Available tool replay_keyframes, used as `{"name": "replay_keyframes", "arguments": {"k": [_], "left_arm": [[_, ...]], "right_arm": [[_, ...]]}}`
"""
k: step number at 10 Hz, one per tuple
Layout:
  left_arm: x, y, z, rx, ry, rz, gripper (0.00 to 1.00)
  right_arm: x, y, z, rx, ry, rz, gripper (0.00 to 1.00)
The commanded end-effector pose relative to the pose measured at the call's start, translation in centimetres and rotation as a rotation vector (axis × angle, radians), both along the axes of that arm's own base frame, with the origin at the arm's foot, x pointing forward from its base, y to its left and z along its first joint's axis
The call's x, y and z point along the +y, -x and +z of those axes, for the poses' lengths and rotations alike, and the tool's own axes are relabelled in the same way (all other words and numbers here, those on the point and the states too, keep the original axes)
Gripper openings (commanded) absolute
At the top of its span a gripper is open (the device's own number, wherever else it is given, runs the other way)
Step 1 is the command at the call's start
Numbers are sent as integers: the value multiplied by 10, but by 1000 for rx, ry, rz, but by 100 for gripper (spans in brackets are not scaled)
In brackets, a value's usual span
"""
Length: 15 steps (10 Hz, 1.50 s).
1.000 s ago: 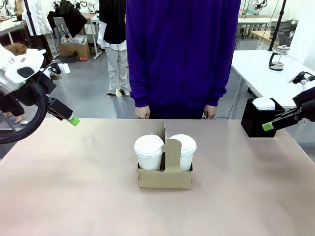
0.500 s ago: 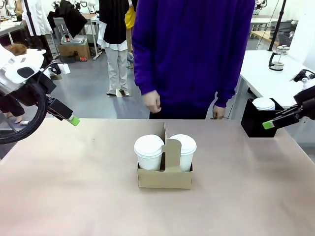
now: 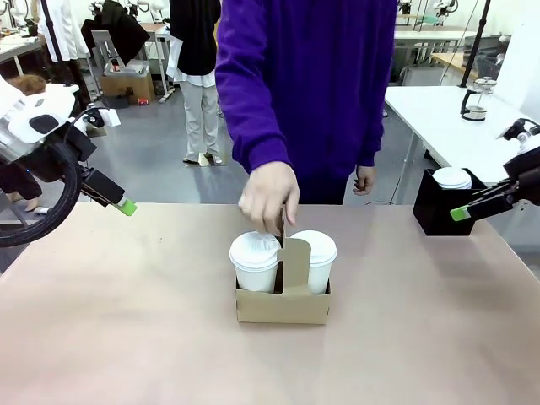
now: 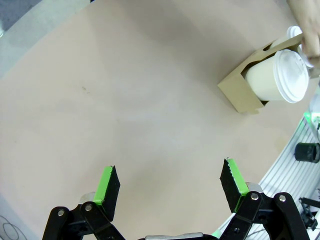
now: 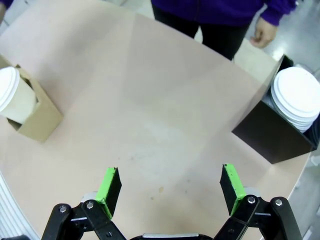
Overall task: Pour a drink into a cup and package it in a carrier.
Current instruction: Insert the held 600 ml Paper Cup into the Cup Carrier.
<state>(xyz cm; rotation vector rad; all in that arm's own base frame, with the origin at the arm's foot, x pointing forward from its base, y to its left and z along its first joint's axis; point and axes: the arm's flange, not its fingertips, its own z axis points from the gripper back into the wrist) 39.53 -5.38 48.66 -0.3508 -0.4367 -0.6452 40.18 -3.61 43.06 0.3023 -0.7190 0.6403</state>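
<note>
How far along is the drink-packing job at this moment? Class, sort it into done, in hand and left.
Done: two lidded cups sit in the carrier. In hand: a person's hand is at the carrier's upright handle. Both the left gripper and the right gripper are open, away from it. Left: probably only taking the carrier away.

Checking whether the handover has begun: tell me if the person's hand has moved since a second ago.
Yes. The person's hand has come forward from the table's far edge and down to the carrier, now at its upright handle.
</note>
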Motion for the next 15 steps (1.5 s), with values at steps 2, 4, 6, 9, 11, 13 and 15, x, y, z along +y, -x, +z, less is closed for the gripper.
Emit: {"name": "replay_keyframes", "arguments": {"k": [2,4,6,9,11,13,15], "left_arm": [[1,0,0,3,-17,2,100],[1,0,0,3,-17,2,100],[1,0,0,3,-17,2,100],[1,0,0,3,-17,2,100],[1,0,0,3,-17,2,100],[1,0,0,3,-17,2,100],[1,0,0,3,-17,2,100]], "right_arm": [[2,2,-2,9,8,-17,100],[2,2,-2,9,8,-17,100],[2,2,-2,9,8,-17,100],[2,2,-2,9,8,-17,100],[2,2,-2,9,8,-17,100],[2,2,-2,9,8,-17,100],[2,2,-2,9,8,-17,100]]}}
